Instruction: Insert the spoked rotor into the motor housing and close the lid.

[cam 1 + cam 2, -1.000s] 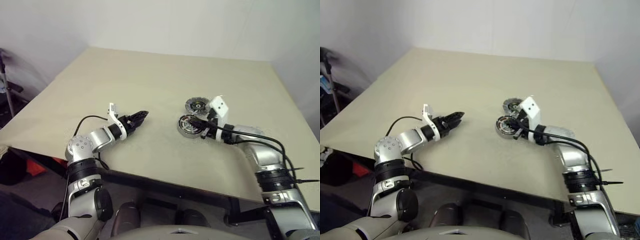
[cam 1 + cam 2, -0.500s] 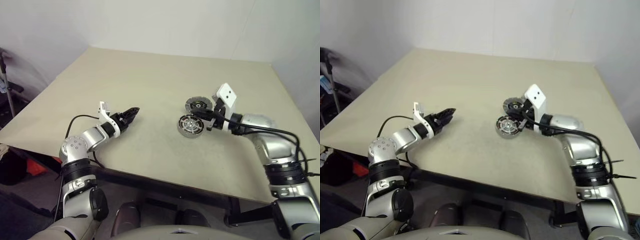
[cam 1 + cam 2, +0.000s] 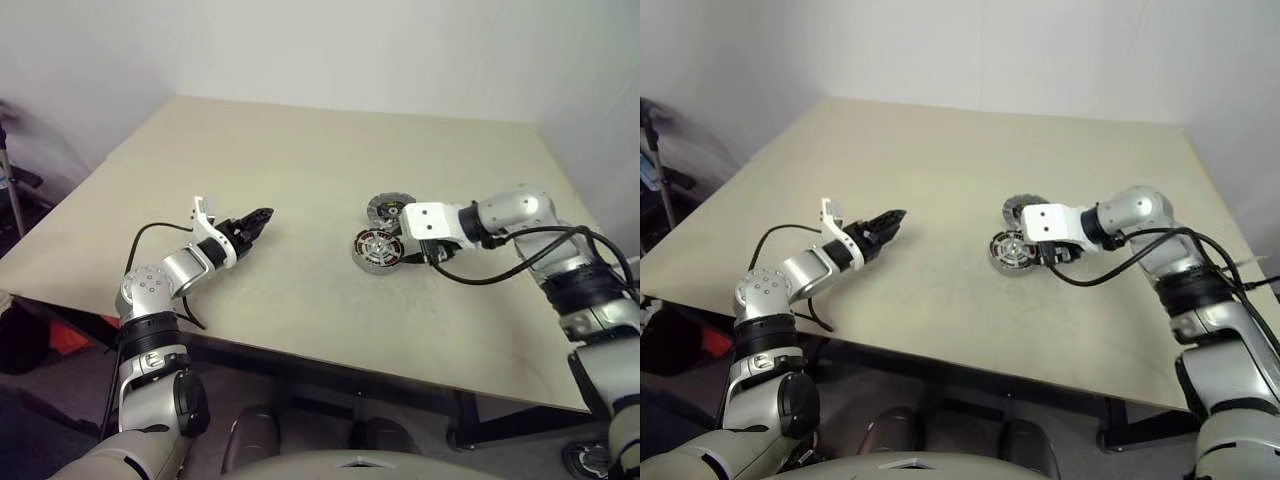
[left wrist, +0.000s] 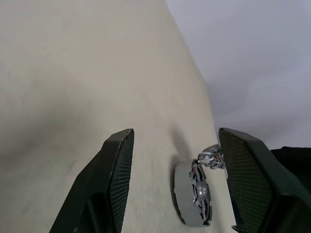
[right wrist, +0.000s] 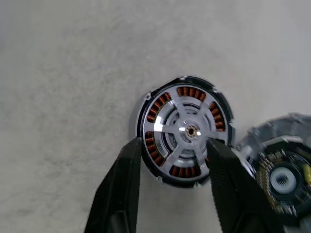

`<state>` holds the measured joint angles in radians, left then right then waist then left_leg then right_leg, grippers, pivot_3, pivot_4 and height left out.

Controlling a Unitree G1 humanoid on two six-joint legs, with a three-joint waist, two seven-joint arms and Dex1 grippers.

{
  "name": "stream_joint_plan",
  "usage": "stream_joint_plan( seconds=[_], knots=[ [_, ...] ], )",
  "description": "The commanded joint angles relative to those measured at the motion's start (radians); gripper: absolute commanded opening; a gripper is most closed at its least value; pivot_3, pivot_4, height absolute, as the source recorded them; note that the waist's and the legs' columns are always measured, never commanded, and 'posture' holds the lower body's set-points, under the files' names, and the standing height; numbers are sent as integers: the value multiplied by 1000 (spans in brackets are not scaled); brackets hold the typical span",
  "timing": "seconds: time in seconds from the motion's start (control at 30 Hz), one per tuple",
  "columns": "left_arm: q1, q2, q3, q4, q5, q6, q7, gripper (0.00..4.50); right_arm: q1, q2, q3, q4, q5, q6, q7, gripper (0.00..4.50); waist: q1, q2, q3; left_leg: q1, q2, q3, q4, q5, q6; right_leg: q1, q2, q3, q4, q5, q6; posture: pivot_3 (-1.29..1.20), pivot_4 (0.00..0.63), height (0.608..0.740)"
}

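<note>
The motor housing (image 5: 156,109) lies flat on the table, copper windings showing around its ring. The silver spoked rotor (image 5: 188,130) sits inside it, hub centred. Touching the housing's far side is the grey lid (image 5: 284,177), its black centre and yellow mark facing up; it also shows as the lid (image 3: 390,208). My right gripper (image 5: 174,145) hovers open just over the housing (image 3: 377,250), one finger to each side of the hub, holding nothing. Well off to the left, my left gripper (image 3: 256,217) is open and empty, pointing toward the housing.
The beige table (image 3: 300,140) stretches wide around the parts. Its front edge runs close below both arms, and its right edge lies behind my right arm. A black cable (image 3: 500,275) loops off my right wrist above the tabletop.
My right wrist has rolled, and its jaws went from shut to open above the housing. The left gripper has drifted a little to the left.
</note>
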<state>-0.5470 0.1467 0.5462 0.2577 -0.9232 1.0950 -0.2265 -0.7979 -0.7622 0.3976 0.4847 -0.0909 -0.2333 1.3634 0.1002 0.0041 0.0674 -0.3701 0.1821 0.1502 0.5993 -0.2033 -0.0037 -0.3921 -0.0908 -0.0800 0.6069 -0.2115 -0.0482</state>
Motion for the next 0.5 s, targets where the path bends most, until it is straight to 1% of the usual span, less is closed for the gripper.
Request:
stream_joint_plan(
  seconds=[0.03, 0.17, 0.27, 0.4, 0.5],
  knots=[
    [13, -9, 6, -53, -32, -24, 3, 2972, -64, 27, 16, 115, -42, -110, 19, 2293, -2, 0, 0, -1, 0, 0, 0, 1, 3, -1, 0, 0, 0, 0, 0, 0, 0, 740],
    [51, -21, 29, -91, -57, -39, 25, 2972, -74, 43, 39, 200, -77, -198, 57, 2293, -4, 0, 0, -12, 1, 0, 8, -1, 7, -9, 0, 0, 3, 0, -1, 0, 0, 740],
    [75, -23, 39, -118, -77, -47, 46, 2972, -84, 45, 41, 244, -87, -239, 80, 2293, -6, 0, 0, -14, 2, 0, 13, -3, 10, -10, 0, 0, 4, 0, -1, 0, 0, 740],
    [84, -23, 38, -127, -92, -55, 60, 2972, -88, 51, 42, 284, -101, -273, 88, 2293, -5, 0, 0, -12, 2, 0, 15, -2, 9, -9, 0, 0, 7, 1, -2, 0, 0, 740],
    [87, -27, 31, -129, -96, -61, 66, 2972, -88, 71, 46, 313, -119, -278, 67, 2293, -5, 0, 0, -8, 2, 0, 16, -2, 8, -6, 0, 0, 9, 1, -2, 0, 0, 740]
  ],
)
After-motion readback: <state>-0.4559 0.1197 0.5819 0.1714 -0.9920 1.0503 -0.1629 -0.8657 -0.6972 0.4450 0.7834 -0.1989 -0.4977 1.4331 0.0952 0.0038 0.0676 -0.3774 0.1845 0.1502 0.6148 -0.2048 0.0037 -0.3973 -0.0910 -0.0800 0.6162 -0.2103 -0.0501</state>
